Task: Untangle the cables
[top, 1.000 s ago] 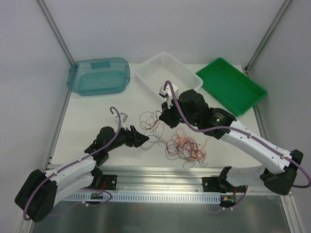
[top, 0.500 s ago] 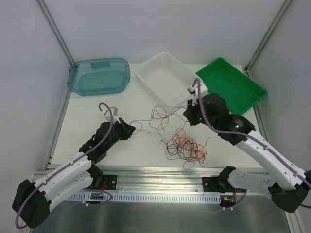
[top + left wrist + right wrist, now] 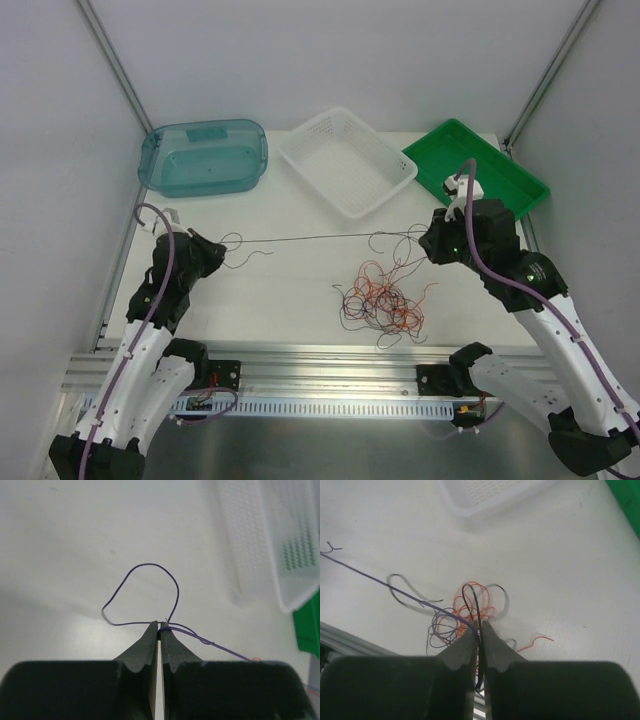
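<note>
A thin purple cable [image 3: 330, 237] runs taut across the table between my two grippers. My left gripper [image 3: 213, 252] is at the left, shut on one end of the purple cable [image 3: 150, 566], which loops just past the fingertips [image 3: 159, 624]. My right gripper [image 3: 430, 243] is at the right, above the table. Its jaws [image 3: 479, 624] stand almost together, pinching the purple cable [image 3: 380, 582] and a black loop. A tangle of red, black and purple cables [image 3: 385, 300] lies below on the table, near the front middle. That tangle [image 3: 451, 616] shows under the right jaws.
A teal tub [image 3: 205, 158] stands at the back left, a white basket [image 3: 345, 160] at the back middle, a green tray [image 3: 478, 178] at the back right. The metal rail [image 3: 330, 385] runs along the near edge.
Both arms have swung apart, left to the left and right to the right. The left gripper shut on the purple cable, which is now drawn straight out of the tangle.
</note>
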`<state>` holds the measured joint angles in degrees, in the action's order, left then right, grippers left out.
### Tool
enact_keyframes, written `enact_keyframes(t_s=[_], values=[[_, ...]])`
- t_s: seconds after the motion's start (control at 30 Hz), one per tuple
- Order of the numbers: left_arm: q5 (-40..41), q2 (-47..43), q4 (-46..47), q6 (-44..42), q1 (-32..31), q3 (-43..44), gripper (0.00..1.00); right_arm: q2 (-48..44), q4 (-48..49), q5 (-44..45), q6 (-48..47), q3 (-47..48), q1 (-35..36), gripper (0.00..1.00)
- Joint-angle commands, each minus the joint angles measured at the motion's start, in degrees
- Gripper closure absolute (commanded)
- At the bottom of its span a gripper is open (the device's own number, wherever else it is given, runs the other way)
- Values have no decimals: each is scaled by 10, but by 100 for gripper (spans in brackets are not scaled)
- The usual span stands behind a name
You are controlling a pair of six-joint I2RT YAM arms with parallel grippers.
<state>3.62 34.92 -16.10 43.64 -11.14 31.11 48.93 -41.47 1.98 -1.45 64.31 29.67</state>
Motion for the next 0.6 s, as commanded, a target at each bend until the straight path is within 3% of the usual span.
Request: enact_keyframes(t_s=[0.0,0.07,0.1,0.2,0.27,0.37,0.57], values=[[128,8,-112,-45,61,51,100,-4,-53,96,-3,9,-36,86],[91,6,-112,-64,61,76,100,18,-50,49,-2,-8,-36,73],[76,11,-112,-75,60,89,100,21,-45,34,7,-36,-35,56],[19,16,-122,-115,60,135,100,21,-13,-15,28,-78,-32,34],[3,12,-132,-134,61,159,100,23,8,-41,33,-103,-23,26],[-35,8,-155,-155,60,208,100,34,27,-41,37,-110,23,20],[-105,2,-178,-167,61,278,100,92,113,-46,35,-107,114,20]])
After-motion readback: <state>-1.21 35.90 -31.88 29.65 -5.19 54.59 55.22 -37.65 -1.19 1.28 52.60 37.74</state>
